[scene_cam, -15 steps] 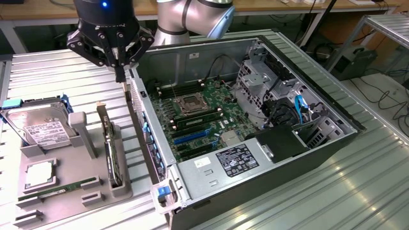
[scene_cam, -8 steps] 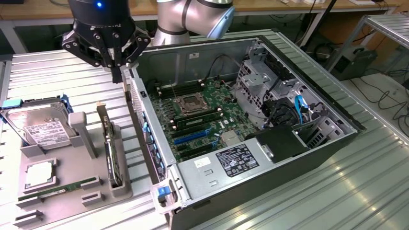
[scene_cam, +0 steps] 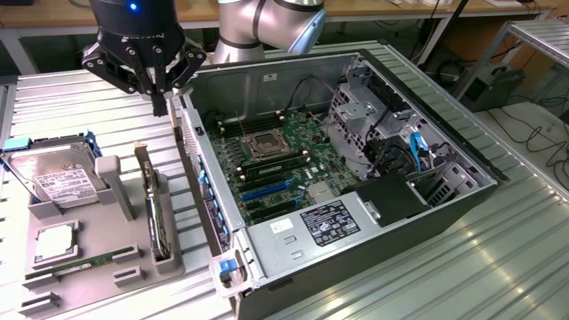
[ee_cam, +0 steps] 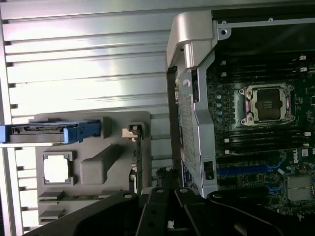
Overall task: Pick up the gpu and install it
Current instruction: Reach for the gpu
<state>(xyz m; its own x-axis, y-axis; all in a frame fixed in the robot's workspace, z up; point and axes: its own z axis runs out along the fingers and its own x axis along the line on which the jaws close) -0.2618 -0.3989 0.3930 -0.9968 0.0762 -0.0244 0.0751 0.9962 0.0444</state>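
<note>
– Over the table's bare strip between tray and case: gripper [scene_cam: 158, 101] hangs there, fingers pressed together, nothing in them.
– And the gpu [scene_cam: 156, 220]?
– Not picked up yet. It stands on its long edge in the slot along the grey tray's [scene_cam: 106, 230] case-side edge, just beside the PC case [scene_cam: 356, 267] wall but apart from it.
– Long axis?
– Runs along that tray edge, parallel to the case wall. The bracket end points toward the gripper, the other end toward the table's near edge in the exterior view.
– So the offset is along the card, not across it?
– Mostly, by my read. The gripper sits past the bracket end and well above it. Wrist view agrees: card edge-on [ee_cam: 139, 157], roughly in line with the fingers.
– Neighbours?
– Hard drive [scene_cam: 53, 177], CPU [scene_cam: 55, 241] and RAM stick [scene_cam: 78, 265] share the tray, all on the side away from the case.
– Install side?
– Case lies open, motherboard [scene_cam: 276, 153] exposed. Blue slots [scene_cam: 266, 190] look empty, as far as I can tell.
</note>
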